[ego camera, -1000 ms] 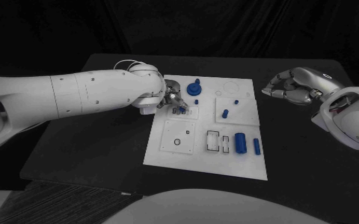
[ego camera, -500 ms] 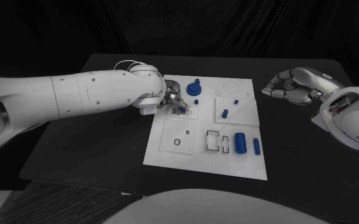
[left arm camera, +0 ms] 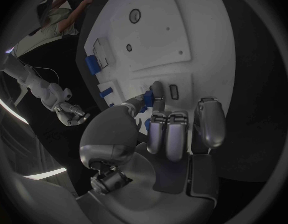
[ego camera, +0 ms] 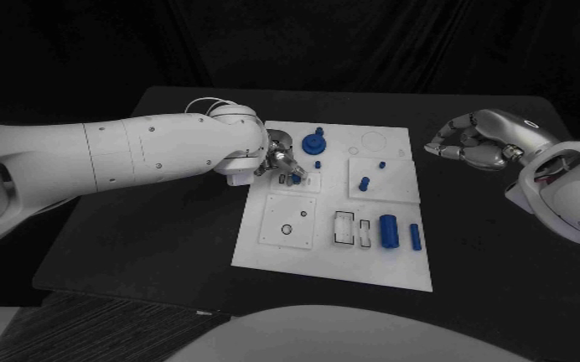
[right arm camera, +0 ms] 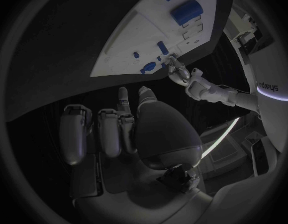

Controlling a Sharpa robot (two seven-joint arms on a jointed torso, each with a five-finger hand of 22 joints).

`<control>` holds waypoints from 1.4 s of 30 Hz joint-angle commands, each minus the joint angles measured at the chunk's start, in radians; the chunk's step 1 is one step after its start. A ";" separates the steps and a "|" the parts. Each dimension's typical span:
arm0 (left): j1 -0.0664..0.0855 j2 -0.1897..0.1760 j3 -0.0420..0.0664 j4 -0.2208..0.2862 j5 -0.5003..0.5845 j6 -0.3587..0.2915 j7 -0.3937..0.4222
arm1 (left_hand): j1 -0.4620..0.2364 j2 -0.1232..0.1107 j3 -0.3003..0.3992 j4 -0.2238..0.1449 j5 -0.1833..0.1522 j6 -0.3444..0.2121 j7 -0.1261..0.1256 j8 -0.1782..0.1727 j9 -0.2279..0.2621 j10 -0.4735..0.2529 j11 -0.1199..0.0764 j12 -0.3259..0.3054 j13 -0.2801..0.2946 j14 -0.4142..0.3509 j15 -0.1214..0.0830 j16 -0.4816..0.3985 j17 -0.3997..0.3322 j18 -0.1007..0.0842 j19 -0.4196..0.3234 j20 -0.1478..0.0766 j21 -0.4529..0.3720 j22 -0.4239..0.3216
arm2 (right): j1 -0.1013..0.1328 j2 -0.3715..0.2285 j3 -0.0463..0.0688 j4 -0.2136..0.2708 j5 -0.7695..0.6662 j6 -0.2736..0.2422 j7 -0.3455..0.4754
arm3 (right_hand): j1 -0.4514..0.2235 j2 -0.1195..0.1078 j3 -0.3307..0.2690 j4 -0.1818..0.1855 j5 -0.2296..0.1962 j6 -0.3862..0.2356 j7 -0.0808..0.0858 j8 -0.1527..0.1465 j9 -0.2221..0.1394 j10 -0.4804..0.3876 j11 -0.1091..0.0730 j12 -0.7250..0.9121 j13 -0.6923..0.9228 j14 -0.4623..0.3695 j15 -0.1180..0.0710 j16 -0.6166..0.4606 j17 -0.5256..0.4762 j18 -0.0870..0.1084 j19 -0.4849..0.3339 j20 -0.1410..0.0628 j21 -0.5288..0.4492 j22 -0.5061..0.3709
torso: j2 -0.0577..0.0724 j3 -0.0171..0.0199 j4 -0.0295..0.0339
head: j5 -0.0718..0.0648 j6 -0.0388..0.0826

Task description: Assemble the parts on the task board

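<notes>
The white task board [ego camera: 284, 249] lies in the middle of the black table. My left hand [ego camera: 278, 159] rests over its far left corner and pinches a small blue part [ego camera: 296, 178] between thumb and a finger, above the board's surface. The left wrist view shows the left hand [left arm camera: 165, 134] and the same blue part [left arm camera: 145, 95] at its fingertips. My right hand [ego camera: 475, 142] hovers above the table beyond the board's right edge, fingers curled in with nothing in them; in its own wrist view the right hand [right arm camera: 128, 127] looks the same.
On the board stand a blue knob [ego camera: 315, 140] and small blue pegs [ego camera: 363, 183]. A thick blue cylinder [ego camera: 388, 230] and a slim one [ego camera: 415, 236] lie near its right front. Black-outlined slots [ego camera: 346, 228] sit beside them.
</notes>
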 commanded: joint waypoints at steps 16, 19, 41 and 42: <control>-0.012 0.002 -0.006 0.001 0.005 0.049 -0.013 | -0.011 -0.002 -0.001 0.006 -0.009 -0.003 0.002 -0.004 -0.001 0.097 0.009 -0.008 0.254 0.106 0.005 0.007 0.263 0.013 -0.003 0.004 -0.009 0.010 | -0.002 -0.002 0.001 0.003 -0.002 0.007 -0.017 | 0.014 0.000 -0.003 -0.001 0.008 0.008 -0.001 -0.001 -0.001 0.112 -0.002 -0.003 0.261 0.072 -0.002 -0.004 0.101 0.014 0.032 0.005 -0.007 0.212 | 0.001 0.0008 0.0007 | 0.000 0.000; -0.012 0.000 -0.006 0.002 0.005 0.051 -0.014 | -0.011 -0.002 -0.001 0.006 -0.009 -0.003 0.002 -0.004 -0.001 0.097 0.009 -0.008 0.254 0.106 0.005 0.007 0.263 0.013 -0.003 0.004 -0.009 0.010 | -0.002 -0.001 0.001 0.002 -0.002 0.009 -0.017 | 0.016 0.000 -0.002 -0.002 0.009 0.009 -0.001 -0.001 -0.002 0.112 -0.002 -0.003 0.261 0.072 -0.002 -0.004 0.101 0.014 0.032 0.005 -0.007 0.212 | 0.000 -0.0001 -0.0011 | 0.004 0.000; -0.013 -0.008 -0.006 0.012 0.005 0.056 -0.017 | -0.019 0.000 -0.009 0.016 -0.038 0.003 0.003 -0.006 -0.003 0.097 0.010 -0.008 0.254 0.106 0.006 0.007 0.263 0.013 -0.003 0.005 -0.010 0.012 | -0.003 0.000 0.001 0.000 -0.002 0.010 -0.018 | 0.038 -0.002 0.001 -0.008 0.037 0.010 -0.002 -0.003 -0.004 0.112 -0.003 -0.003 0.261 0.071 -0.003 -0.008 0.095 0.015 0.029 0.004 -0.014 0.211 | -0.002 -0.0004 0.0002 | 0.009 0.000; -0.013 -0.008 -0.006 0.012 0.005 0.056 -0.017 | -0.020 0.000 -0.011 0.018 -0.043 0.003 0.003 -0.006 -0.003 0.097 0.010 -0.008 0.254 0.106 0.006 0.007 0.263 0.013 -0.003 0.005 -0.011 0.012 | -0.003 0.000 0.001 0.000 -0.002 0.010 -0.018 | 0.039 -0.002 0.002 -0.008 0.039 0.010 -0.002 -0.003 -0.004 0.112 -0.003 -0.003 0.261 0.071 -0.003 -0.007 0.095 0.015 0.029 0.004 -0.014 0.211 | -0.002 -0.0005 0.0003 | 0.009 0.000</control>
